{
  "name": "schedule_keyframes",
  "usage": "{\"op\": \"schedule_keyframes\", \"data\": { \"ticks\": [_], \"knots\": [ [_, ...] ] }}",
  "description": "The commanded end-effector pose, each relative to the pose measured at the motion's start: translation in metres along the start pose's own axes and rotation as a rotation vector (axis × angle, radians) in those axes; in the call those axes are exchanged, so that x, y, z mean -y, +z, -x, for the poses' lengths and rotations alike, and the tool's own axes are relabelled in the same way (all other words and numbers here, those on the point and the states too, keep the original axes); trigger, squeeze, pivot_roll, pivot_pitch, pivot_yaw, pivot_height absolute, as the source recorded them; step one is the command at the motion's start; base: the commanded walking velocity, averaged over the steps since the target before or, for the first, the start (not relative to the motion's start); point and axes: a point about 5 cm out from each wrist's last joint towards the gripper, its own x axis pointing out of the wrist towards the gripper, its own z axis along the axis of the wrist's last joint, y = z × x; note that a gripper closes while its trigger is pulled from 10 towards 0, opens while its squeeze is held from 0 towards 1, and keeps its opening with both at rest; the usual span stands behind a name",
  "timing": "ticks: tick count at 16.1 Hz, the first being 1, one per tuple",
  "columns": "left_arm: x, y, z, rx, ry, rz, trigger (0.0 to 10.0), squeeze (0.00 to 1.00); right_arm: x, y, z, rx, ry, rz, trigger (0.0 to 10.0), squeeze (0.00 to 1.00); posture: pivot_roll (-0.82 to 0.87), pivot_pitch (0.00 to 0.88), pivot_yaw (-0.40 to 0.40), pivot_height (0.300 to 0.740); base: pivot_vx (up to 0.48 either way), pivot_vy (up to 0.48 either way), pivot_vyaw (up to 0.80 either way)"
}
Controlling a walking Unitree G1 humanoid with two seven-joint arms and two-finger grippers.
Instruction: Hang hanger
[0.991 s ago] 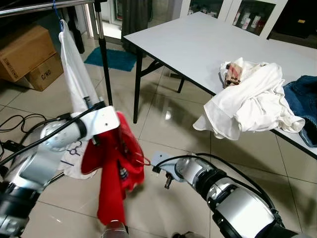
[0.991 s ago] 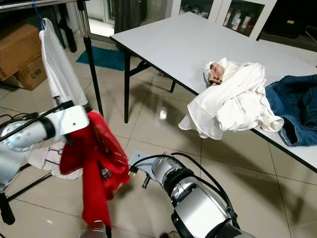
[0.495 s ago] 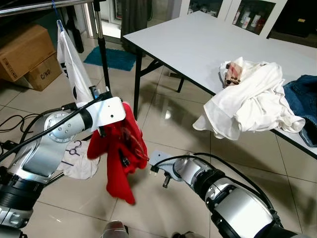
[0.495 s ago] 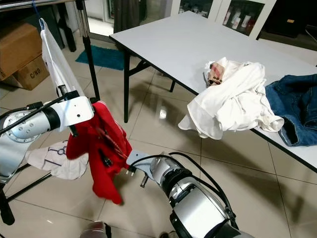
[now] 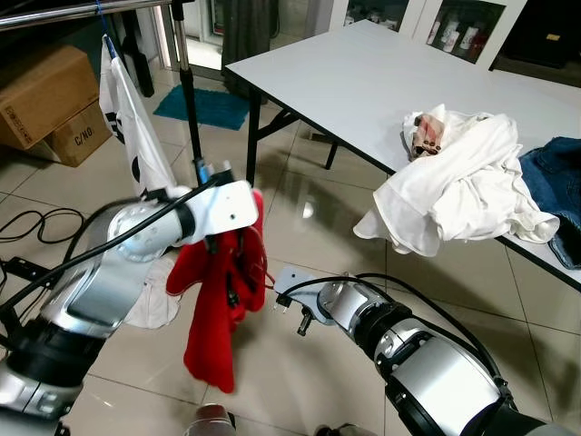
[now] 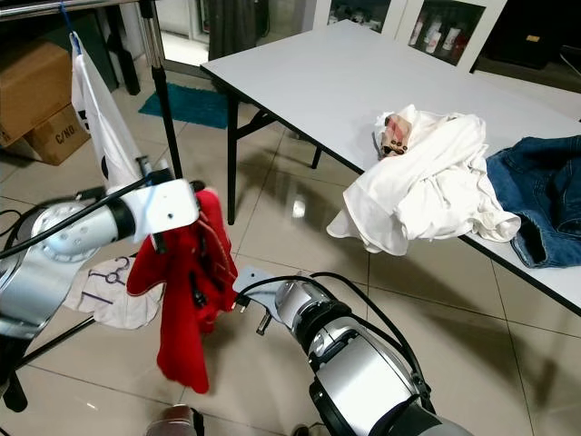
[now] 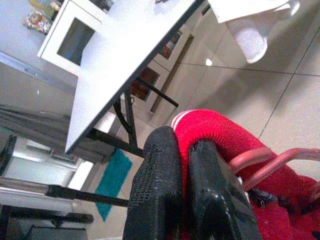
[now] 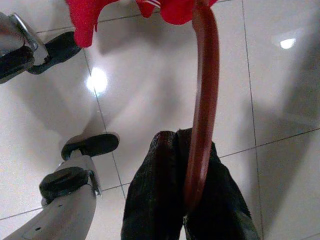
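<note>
Left gripper (image 7: 182, 165) clamped on red garment (image 5: 218, 309) and its red hanger (image 7: 260, 160), held above the floor below the rack rail (image 5: 82, 11). Right gripper (image 8: 182, 200) closed on the hanger's arm.

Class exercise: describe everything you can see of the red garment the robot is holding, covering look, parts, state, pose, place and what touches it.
The red garment is soft, crumpled cloth, bunched at the top and hanging down in a long limp fold above the tiled floor, beside the clothes rack. A white-striped edge shows in the left wrist view. It sits on a red hanger. The left gripper is shut on the cloth and the right gripper is shut on the hanger.
</note>
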Motion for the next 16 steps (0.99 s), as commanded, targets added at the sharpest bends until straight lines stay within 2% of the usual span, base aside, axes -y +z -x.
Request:
{"op": "schedule_keyframes", "data": {
  "ticks": [1,3,16],
  "knots": [
    [-0.0120,0.0197,0.0027,0.060,0.043,-0.065,10.0,0.00,-0.0056,-0.0002,-0.0022,-0.021,0.009,0.018,10.0,0.00,0.19,0.061,-0.090,0.740,0.000,0.000,0.00],
    [-0.0156,0.0210,0.0050,0.042,0.030,-0.102,10.0,0.00,-0.0057,-0.0040,-0.0030,-0.034,0.006,0.022,10.0,0.00,0.19,0.061,-0.090,0.740,0.000,0.000,0.00],
    [-0.0156,0.0210,0.0050,0.042,0.030,-0.102,10.0,0.00,-0.0057,-0.0040,-0.0030,-0.034,0.006,0.022,10.0,0.00,0.19,0.061,-0.090,0.740,0.000,0.000,0.00]
  ]
}}
